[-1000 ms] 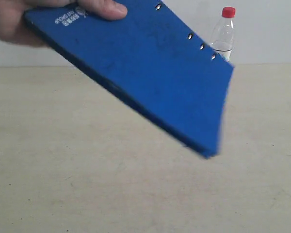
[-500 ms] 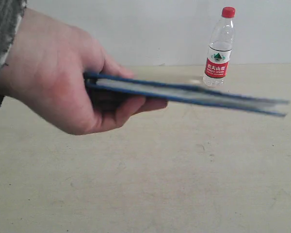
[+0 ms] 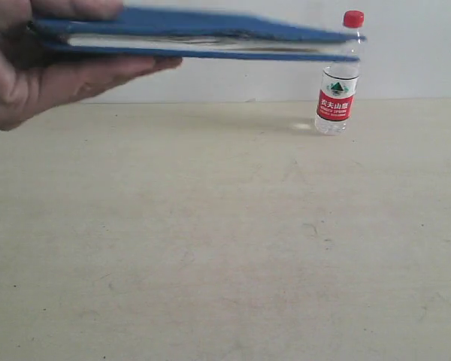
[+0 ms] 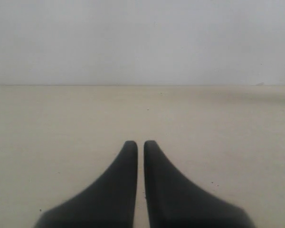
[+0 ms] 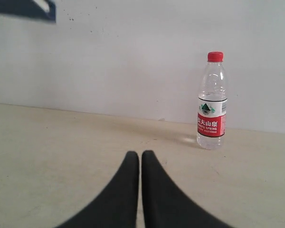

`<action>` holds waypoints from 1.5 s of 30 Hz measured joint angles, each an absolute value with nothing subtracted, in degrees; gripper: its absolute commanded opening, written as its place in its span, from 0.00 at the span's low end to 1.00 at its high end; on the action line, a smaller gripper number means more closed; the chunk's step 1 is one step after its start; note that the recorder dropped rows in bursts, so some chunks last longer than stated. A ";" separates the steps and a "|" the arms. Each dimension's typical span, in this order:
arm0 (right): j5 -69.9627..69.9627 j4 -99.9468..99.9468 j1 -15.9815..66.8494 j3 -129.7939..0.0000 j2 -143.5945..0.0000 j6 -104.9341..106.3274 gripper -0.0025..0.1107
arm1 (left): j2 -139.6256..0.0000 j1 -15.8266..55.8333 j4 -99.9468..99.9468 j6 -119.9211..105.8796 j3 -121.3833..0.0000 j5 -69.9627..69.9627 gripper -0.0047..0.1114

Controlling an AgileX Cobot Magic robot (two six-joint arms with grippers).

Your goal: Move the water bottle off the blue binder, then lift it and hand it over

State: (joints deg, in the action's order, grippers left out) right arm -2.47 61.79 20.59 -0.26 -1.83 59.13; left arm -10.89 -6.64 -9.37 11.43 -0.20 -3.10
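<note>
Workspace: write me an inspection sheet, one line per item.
Surface: pale table, faint marks.
Job's things: water bottle upright on the table near the wall, cap on; blue binder held level in the air by a person's hand, clear of the bottle.
Clutter: nothing seen.
Robot hands: left hand shut, empty; right hand shut, empty, bottle ahead of it.
Cables: nothing seen.
Surroundings: plain white wall.

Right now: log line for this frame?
blue binder: held aloft by hand | water bottle: upright on table | left gripper: shut, empty | right gripper: shut, empty
</note>
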 measured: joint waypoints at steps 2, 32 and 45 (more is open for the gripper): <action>-2.47 61.79 20.59 -0.26 -1.83 59.13 0.02 | -10.89 -6.64 -9.37 11.43 -0.20 -3.10 0.08; -1.69 61.79 20.59 0.10 -1.83 59.02 0.02 | -0.17 -6.64 -8.95 6.59 -0.02 -20.61 0.08; -1.01 61.79 17.41 0.10 -0.39 59.02 0.02 | -0.17 -6.64 -8.95 6.59 -0.02 -20.61 0.08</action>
